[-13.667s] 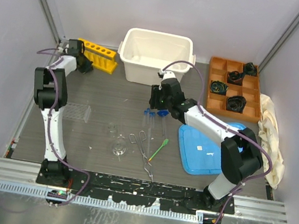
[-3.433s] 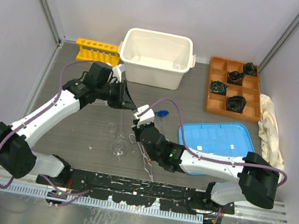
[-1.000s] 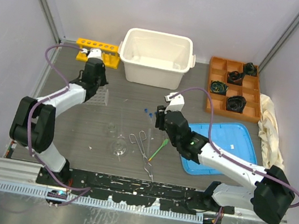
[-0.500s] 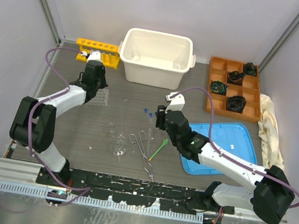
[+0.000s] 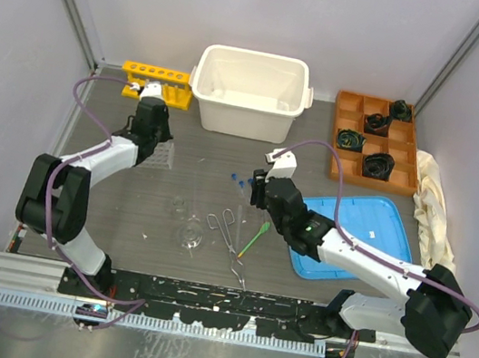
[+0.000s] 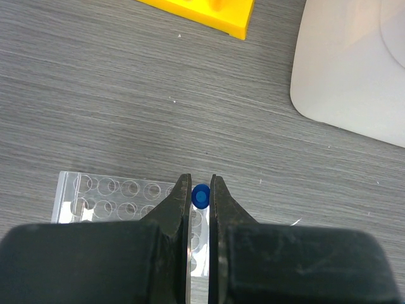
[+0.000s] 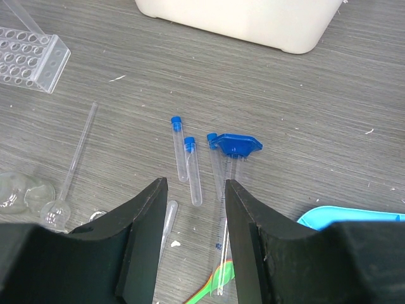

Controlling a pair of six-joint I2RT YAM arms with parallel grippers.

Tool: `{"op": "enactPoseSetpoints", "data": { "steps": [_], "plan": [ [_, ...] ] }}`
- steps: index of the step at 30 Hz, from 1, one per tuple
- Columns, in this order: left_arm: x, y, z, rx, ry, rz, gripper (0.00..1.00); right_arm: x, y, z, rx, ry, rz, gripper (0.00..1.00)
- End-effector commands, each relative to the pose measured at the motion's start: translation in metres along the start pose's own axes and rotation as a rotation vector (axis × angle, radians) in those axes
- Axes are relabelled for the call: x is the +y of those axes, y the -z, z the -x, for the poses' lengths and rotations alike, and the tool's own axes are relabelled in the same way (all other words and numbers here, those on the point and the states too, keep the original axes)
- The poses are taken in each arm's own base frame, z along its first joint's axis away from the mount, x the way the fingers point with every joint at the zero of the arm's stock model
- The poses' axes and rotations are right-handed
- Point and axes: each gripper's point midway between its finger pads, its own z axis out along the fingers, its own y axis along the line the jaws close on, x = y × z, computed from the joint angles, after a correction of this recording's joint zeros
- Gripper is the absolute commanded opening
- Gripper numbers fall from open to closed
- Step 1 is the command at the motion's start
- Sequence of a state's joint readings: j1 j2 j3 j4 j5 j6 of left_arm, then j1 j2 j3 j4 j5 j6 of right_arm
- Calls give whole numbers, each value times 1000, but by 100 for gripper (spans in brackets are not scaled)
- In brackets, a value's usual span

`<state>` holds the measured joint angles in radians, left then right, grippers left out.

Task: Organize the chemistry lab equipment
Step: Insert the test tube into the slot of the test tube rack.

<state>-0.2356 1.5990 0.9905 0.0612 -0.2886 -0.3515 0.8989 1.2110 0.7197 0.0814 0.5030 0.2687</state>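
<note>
Here, blue-capped tube (image 6: 200,196) — above holed clear rack (image 6: 95,196).

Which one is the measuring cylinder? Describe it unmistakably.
Start at the white bin at the back of the table. On the grey tabletop in front of it lie three test tubes, and the cylinder lies beside them, on the blue tray's side. It alone ends in a wide, flat, angular blue base, not a small round cap.

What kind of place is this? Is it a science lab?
Probably a robot practice bench dressed like a chemistry lab: blue-capped test tubes, a clear plastic rack and a yellow rack on a walled table.
</note>
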Motion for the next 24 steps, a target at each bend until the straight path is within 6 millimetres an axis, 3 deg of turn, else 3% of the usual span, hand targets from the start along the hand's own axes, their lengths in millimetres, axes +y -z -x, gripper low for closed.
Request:
{"op": "enactPoseSetpoints", "data": {
  "steps": [1,14,19,24],
  "plan": [
    [-3,-3,13,-43,-6,3,0,3,-2,12,-42,-40,11,48],
    [-2,-10,5,-1,-47,31,0,4,-5,8,-30,-40,18,48],
    [-4,-14,2,18,-56,34,9,2,-5,8,-29,-44,18,49],
    [-7,-13,1,34,-51,34,24,1,-5,7,-27,-45,17,49]
  ]
}}
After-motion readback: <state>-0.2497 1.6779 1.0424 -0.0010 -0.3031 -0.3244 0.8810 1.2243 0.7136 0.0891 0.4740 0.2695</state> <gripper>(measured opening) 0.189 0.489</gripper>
